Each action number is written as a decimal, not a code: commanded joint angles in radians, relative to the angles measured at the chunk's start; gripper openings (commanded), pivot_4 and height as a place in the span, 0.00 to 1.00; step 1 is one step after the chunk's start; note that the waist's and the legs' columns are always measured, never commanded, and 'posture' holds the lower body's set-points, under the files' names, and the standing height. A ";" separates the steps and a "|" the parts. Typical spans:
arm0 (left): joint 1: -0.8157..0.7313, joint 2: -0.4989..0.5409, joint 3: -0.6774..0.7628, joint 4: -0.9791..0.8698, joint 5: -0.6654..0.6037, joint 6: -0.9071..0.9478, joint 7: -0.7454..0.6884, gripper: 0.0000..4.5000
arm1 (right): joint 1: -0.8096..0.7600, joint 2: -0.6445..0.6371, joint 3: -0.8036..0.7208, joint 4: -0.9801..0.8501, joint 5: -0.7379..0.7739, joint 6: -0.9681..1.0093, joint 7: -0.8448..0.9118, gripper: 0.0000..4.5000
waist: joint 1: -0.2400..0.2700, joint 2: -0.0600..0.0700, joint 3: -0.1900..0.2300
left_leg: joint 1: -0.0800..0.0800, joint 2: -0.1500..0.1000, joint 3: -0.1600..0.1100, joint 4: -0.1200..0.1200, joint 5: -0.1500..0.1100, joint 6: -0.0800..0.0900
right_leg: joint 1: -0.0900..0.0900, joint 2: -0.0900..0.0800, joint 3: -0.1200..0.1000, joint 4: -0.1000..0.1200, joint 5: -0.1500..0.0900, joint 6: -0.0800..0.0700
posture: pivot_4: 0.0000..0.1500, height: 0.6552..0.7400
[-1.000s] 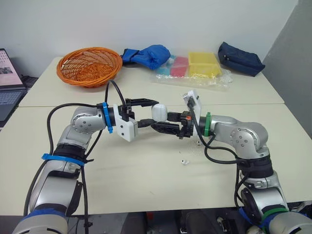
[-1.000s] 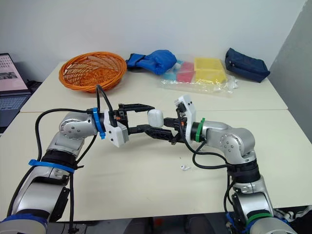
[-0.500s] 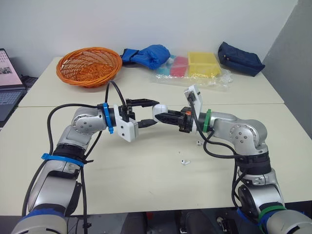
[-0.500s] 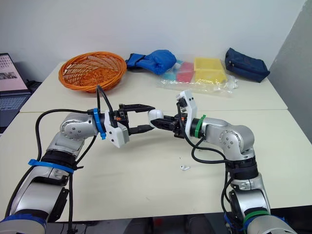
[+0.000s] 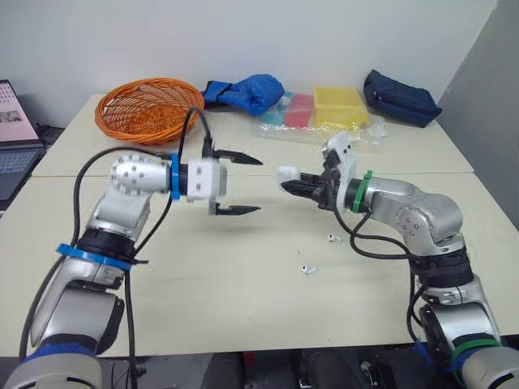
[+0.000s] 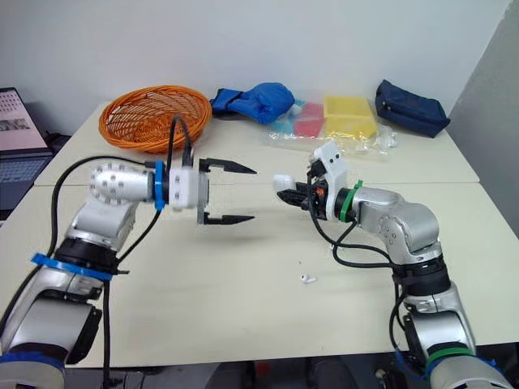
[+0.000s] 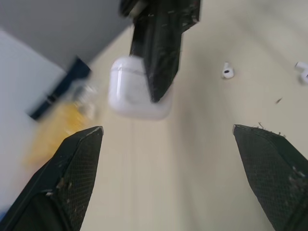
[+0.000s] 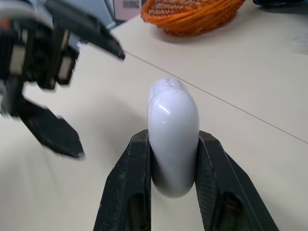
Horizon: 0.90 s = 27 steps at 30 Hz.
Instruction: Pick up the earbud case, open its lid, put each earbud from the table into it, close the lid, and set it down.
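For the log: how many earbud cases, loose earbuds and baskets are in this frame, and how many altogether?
earbud case: 1
loose earbuds: 2
basket: 1
Total: 4

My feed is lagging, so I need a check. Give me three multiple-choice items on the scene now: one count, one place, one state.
1. How many earbuds lie on the table?
A one
B two
C four

2. Where is the case?
A in the left gripper
B flat on the table
C in the right gripper

3. How is the left gripper?
A open and empty
B shut on the case
C shut on an earbud

Key:
1 B: two small white buds lie apart on the table.
2 C: the right gripper's black fingers pinch the case above the table.
3 A: the left gripper's fingers stand wide apart, clear of the case.
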 commanded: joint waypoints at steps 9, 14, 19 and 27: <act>-0.117 -0.052 -0.026 -0.074 0.036 0.279 -0.153 0.86 | -0.031 -0.064 0.181 -0.094 -0.209 -0.192 0.126 0.18 | 0.000 0.000 0.000 | 0.000 0.001 0.000 0.000 0.000 0.000 | -0.002 0.001 0.001 0.001 -0.001 -0.002 | 1.00 1.00; -0.120 -0.071 -0.036 -0.045 0.091 0.254 -0.168 0.52 | -0.035 -0.054 0.171 -0.113 -0.220 -0.178 0.128 0.18 | 0.002 0.000 0.000 | 0.000 0.001 0.001 0.000 0.000 0.000 | -0.002 0.001 0.001 0.001 -0.001 -0.002 | 1.00 1.00; -0.119 -0.091 -0.026 -0.023 0.114 0.235 -0.172 0.52 | -0.036 -0.051 0.168 -0.131 -0.226 -0.166 0.131 0.18 | 0.003 0.000 0.000 | 0.000 0.001 0.001 0.000 0.000 0.000 | -0.002 0.001 0.001 0.001 -0.001 -0.002 | 1.00 1.00; -0.131 -0.116 -0.016 -0.015 0.125 0.246 -0.167 0.52 | -0.039 -0.052 0.177 -0.137 -0.246 -0.174 0.147 0.18 | 0.004 0.000 0.000 | 0.000 0.001 0.001 0.000 0.000 0.000 | -0.002 0.001 0.001 0.001 -0.001 -0.002 | 1.00 1.00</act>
